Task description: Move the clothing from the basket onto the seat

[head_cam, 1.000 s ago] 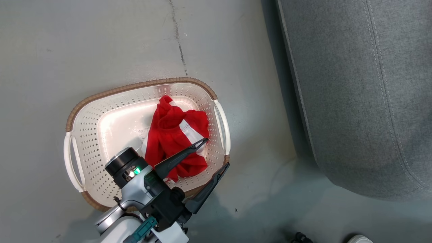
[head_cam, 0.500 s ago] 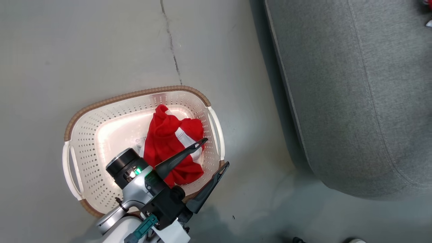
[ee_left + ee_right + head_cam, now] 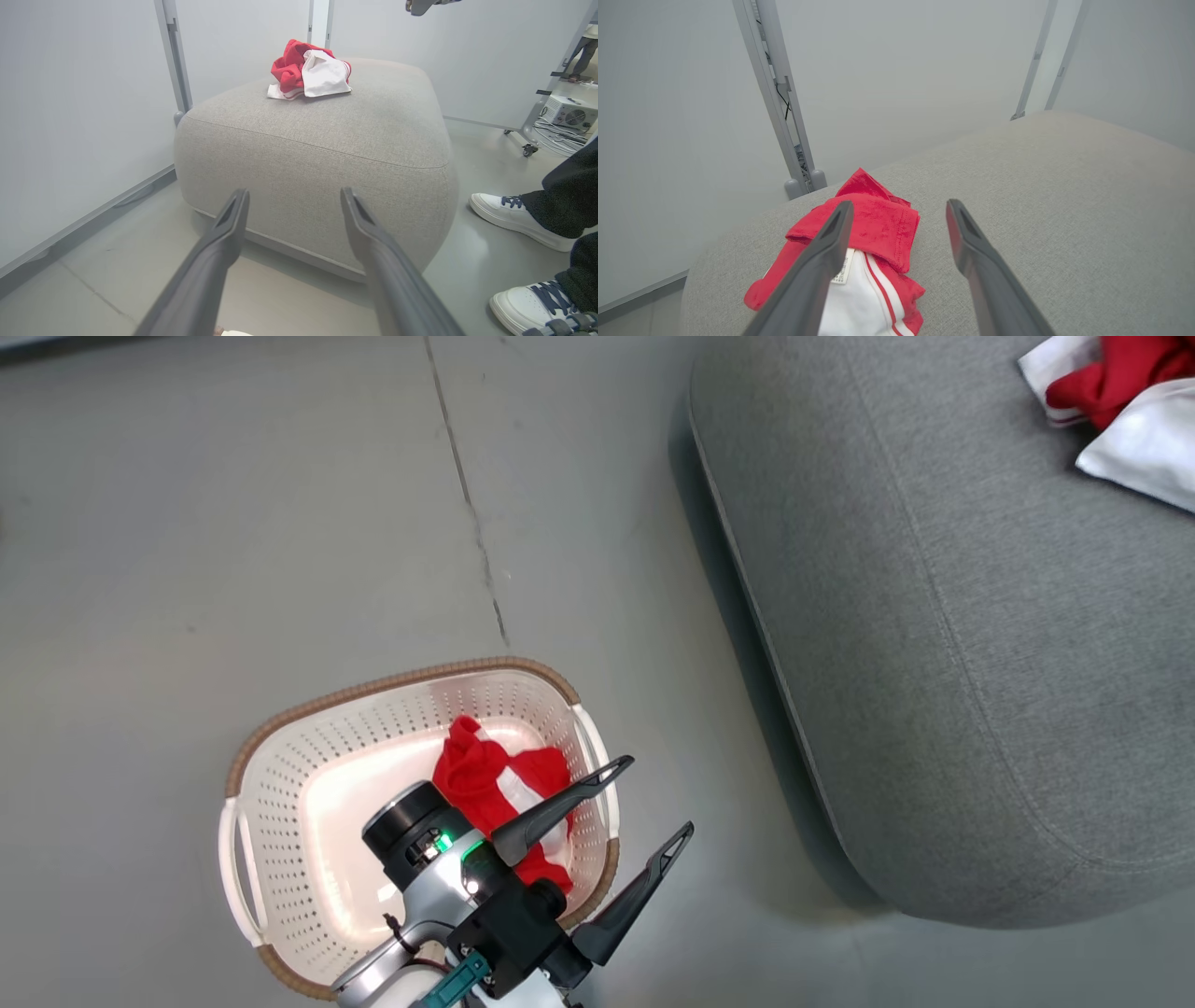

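**A:** Where is the item to be moved?

**B:** 1 red garment [image 3: 485, 779] lies bunched in the basket [image 3: 373, 689], in the half nearest the seat [image 3: 934, 663]. Its long axis runs across the basket, from wall to wall.

**A:** And the jaws relative to it?

**B:** The left gripper [image 3: 658, 794] hangs above the basket's seat-side end. Its 2 fingers are spread wide with nothing between them. The tips point out past the basket's handle, so the garment lies behind and below them, under the finger shafts. In my judgement the tips must draw back over the basket and pitch downward.

**A:** The other arm?

**B:** The right gripper [image 3: 899, 204] is well apart from the basket, over the seat, fingers apart and empty. It is above a second garment [image 3: 306, 70] that lies on the seat. The left arm is nearer.

**A:** Edges and room?

**B:** The basket wall stands close beside the garment on the seat side, so approach from above. Bare floor [image 3: 280, 523] separates the basket from the seat. A person's shoes [image 3: 509, 217] stand beside the seat, apart from the basket.
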{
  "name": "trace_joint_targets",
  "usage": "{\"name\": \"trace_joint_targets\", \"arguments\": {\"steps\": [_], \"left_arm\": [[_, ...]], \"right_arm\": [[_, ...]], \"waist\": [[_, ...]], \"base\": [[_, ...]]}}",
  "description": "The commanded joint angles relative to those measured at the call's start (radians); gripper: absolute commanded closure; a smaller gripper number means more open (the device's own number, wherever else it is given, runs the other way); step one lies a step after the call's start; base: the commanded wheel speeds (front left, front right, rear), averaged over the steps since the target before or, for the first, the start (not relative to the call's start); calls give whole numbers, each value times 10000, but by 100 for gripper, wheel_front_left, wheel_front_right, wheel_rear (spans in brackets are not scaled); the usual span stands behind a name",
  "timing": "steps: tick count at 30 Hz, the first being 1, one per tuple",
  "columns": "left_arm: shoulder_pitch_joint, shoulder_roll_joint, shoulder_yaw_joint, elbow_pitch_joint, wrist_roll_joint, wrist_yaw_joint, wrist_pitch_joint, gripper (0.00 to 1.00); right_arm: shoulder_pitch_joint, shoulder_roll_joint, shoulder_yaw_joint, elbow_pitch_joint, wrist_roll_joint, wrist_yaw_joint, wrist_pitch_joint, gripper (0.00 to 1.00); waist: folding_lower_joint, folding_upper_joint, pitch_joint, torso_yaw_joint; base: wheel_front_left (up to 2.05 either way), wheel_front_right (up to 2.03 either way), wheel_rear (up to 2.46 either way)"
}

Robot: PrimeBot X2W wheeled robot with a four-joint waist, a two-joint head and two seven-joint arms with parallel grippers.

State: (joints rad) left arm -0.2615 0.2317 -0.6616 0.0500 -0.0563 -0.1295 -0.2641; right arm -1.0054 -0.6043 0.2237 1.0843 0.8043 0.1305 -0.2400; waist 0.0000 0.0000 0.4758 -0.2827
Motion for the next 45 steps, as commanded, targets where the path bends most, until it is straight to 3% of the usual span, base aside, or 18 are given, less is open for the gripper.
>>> {"name": "trace_joint_targets", "arguments": {"steps": [1,5,9,10,11,15,23,31,38,45], "left_arm": [[102,-44,22,39,-73,-5,2,0],[294,-336,102,31,-165,-8,2,0],[455,-616,210,2,-184,-8,2,0],[577,-759,265,-21,-185,-10,2,0],[577,-759,265,-21,-185,-10,2,0],[813,-992,401,-83,-216,-9,2,0],[1321,-1412,959,-206,-281,-9,2,0],[1889,-1667,1981,-270,-186,11,2,0],[2372,-1784,3168,-300,-441,346,4,0],[2748,-1798,3646,-111,-442,764,4,0]], "right_arm": [[237,-148,145,-239,-60,6,-130,0],[638,-434,516,-1314,-121,4,-232,0],[1187,-746,73,-3174,-380,4,-245,0],[1603,-699,-416,-4220,-538,4,-241,0],[1603,-699,-416,-4220,-538,4,-241,0],[2681,-338,-1260,-6231,-878,4,-241,0],[5107,308,-1218,-9097,-1113,6,-244,0],[6926,1704,-1830,-10635,-1821,7,-244,0],[8304,2916,-2003,-11010,-2514,6,-244,0],[9647,4077,-1875,-10883,-2921,7,-244,0]], "waist": [[0,0,-487,3],[0,0,-1087,24],[0,0,-1701,101],[0,0,-1994,164],[0,0,-1994,164],[0,0,-2525,349],[0,0,-3464,1012],[0,0,-4174,1982],[0,0,-4567,2862],[0,0,-4830,3471]], "base": [[0,0,0],[0,0,0],[0,0,0],[0,0,0],[0,0,0],[0,0,0],[0,0,0],[0,0,0],[0,0,0],[0,0,0]]}}
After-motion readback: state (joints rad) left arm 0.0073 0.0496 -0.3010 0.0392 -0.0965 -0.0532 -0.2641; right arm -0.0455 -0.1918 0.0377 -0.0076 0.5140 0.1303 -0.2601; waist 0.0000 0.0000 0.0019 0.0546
